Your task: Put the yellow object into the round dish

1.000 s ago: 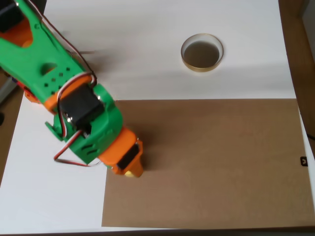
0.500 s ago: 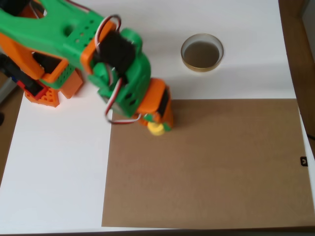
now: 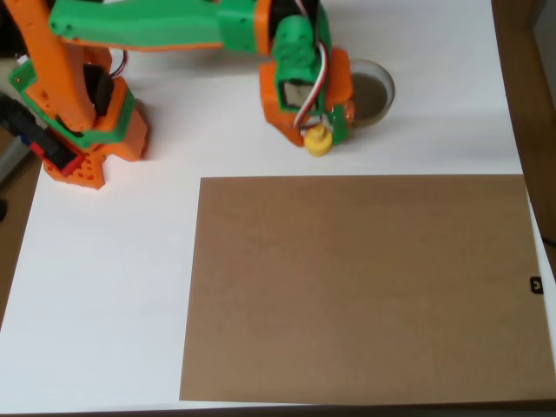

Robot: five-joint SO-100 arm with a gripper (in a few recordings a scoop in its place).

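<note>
In the overhead view the green and orange arm reaches right across the top of the white table. Its gripper [image 3: 319, 137] is shut on the yellow object [image 3: 318, 141], a small bright-yellow piece that hangs between the fingertips. The round dish [image 3: 372, 94] with its tan-gold rim and dark bottom lies just to the upper right of the gripper. The gripper body covers the dish's left part. The yellow piece is beside the dish's lower-left rim, outside it as seen from above.
A large brown cardboard sheet [image 3: 365, 287] covers the lower right of the white table [image 3: 95, 287]. The arm's orange base [image 3: 82, 139] stands at the upper left. The table's right edge meets a wooden surface [image 3: 526, 78].
The arm has swung from the lower left of the cardboard up and to the right, carrying the yellow object with it until it hangs next to the round dish.
</note>
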